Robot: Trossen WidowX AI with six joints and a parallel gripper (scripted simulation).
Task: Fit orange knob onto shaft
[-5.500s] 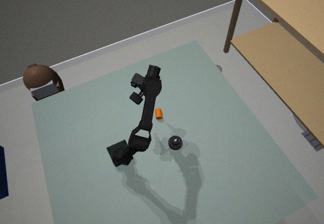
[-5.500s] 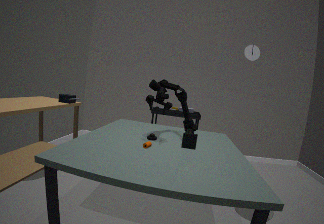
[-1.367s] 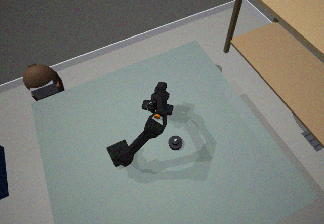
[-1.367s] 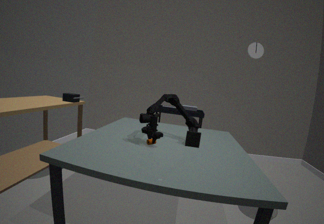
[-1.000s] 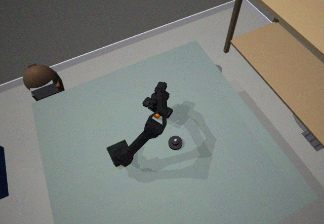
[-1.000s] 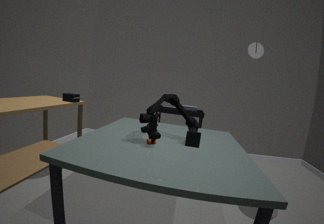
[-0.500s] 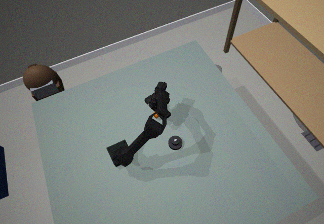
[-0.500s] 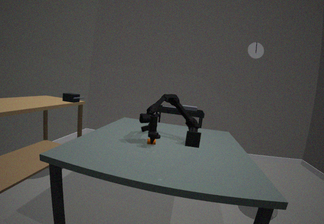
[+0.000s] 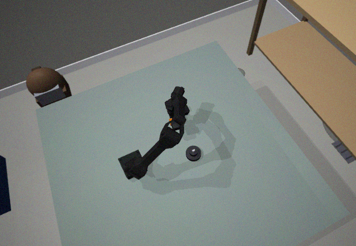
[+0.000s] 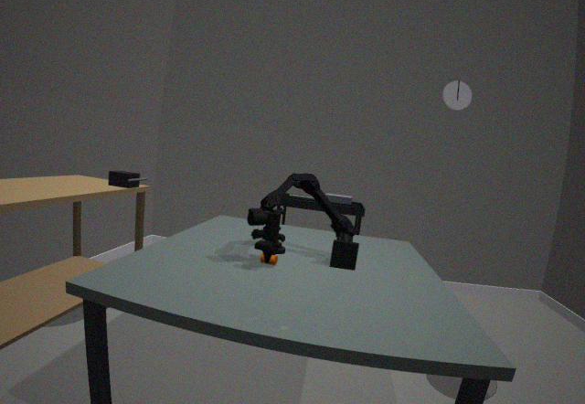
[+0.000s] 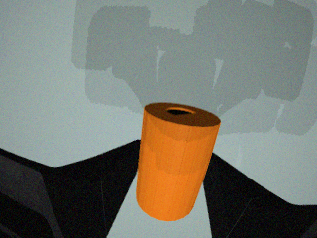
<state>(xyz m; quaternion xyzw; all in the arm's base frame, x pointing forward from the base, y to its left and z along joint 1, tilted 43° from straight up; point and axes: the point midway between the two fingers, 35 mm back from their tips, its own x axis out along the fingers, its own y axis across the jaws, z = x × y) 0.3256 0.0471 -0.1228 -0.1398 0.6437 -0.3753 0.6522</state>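
Note:
My gripper [image 10: 268, 258] [image 11: 173, 151] points down and is shut on the orange knob [image 9: 170, 119] [image 10: 273, 260] [image 11: 170, 171], one finger on each side. The knob is held lying roughly sideways. Its end with the dark hole [image 11: 180, 112] faces the top of the wrist view; the direction of the hole's flat side is hard to tell. In the top view the arm covers most of the knob. The dark round pedestal [image 9: 188, 157] stands on the table apart from the gripper, with the silver shaft [image 9: 193, 149] upright and bare. The shaft's flat side cannot be made out. The pedestal does not show in the other views.
The pale green table [image 9: 100, 208] [image 10: 330, 305] carries the arm's base [image 9: 129, 161] [image 10: 344, 254], with the pedestal to the base's right in the top view. Arm shadows fall around the pedestal. A wooden shelf [image 9: 310, 53] [image 10: 37, 291] and a brown chair [image 9: 43, 79] stand beyond the table.

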